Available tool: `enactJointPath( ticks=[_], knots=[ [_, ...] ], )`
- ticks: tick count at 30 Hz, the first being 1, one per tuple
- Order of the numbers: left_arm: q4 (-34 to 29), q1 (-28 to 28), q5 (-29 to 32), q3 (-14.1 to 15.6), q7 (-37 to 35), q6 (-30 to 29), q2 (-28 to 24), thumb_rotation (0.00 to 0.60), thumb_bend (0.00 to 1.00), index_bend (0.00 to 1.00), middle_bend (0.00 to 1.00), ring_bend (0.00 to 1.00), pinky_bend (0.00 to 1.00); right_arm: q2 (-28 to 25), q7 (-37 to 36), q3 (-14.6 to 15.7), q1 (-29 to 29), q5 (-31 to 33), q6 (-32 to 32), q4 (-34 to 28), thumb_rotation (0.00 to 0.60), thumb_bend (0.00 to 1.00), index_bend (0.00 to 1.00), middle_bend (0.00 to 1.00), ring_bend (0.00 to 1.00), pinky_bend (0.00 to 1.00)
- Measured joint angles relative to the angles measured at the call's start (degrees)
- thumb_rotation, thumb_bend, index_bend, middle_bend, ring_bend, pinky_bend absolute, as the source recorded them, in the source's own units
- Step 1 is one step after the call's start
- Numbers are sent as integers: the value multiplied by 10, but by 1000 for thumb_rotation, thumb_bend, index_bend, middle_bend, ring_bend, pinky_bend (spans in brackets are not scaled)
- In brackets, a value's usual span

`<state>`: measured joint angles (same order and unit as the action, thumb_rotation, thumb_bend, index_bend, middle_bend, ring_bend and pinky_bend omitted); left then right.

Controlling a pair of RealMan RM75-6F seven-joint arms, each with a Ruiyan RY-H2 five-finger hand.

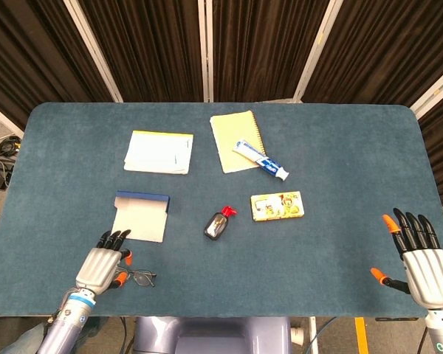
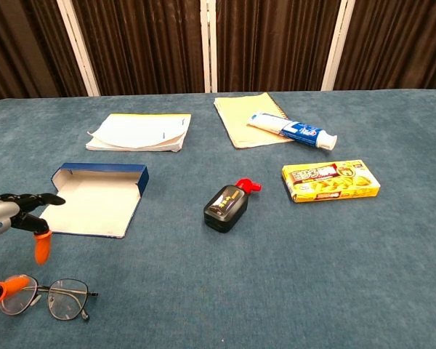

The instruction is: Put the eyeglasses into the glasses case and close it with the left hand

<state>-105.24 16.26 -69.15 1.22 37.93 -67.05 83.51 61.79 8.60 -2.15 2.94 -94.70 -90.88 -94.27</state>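
Thin wire-framed eyeglasses [image 1: 138,278] [image 2: 49,297] lie folded near the table's front left edge. Just behind them rests the glasses case [image 1: 140,217] [image 2: 94,200], a flat box with a blue rim and its pale lid laid open. My left hand [image 1: 103,267] [image 2: 7,218] hovers over the left lens with its fingers apart. One orange fingertip [image 2: 11,284] sits close to the left lens; contact is unclear. My right hand [image 1: 421,258] stays spread and empty at the front right edge, far from both objects.
A black bottle with a red cap [image 1: 218,223] lies right of the case. A yellow box [image 1: 277,205], a toothpaste tube [image 1: 262,160] on a yellow notepad [image 1: 232,136], and a stack of papers [image 1: 159,152] sit further back.
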Motion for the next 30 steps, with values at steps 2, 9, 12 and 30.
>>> enactJointPath(
  ticks=[2,9,12,30],
  knots=[
    [3,3,7,0,-2,5,5,600,393,471,0,0,0,0,0,0,0,1,1,0,600,0,0,0,0,0],
    [10,8,16,5,0,6,13,600,441,468,0,0,0,-1,-1,0,1,1,3,0,600,0,0,0,0,0],
    [11,9,17,7,3,3,15,600,441,468,0,0,0,-1,-3,-1,1,1,2,0,600,0,0,0,0,0],
    [39,16,26,18,-10,8,32,600,441,481,0,0,0,-3,-6,-1,2,3,4,1,600,0,0,0,0,0]
  ],
)
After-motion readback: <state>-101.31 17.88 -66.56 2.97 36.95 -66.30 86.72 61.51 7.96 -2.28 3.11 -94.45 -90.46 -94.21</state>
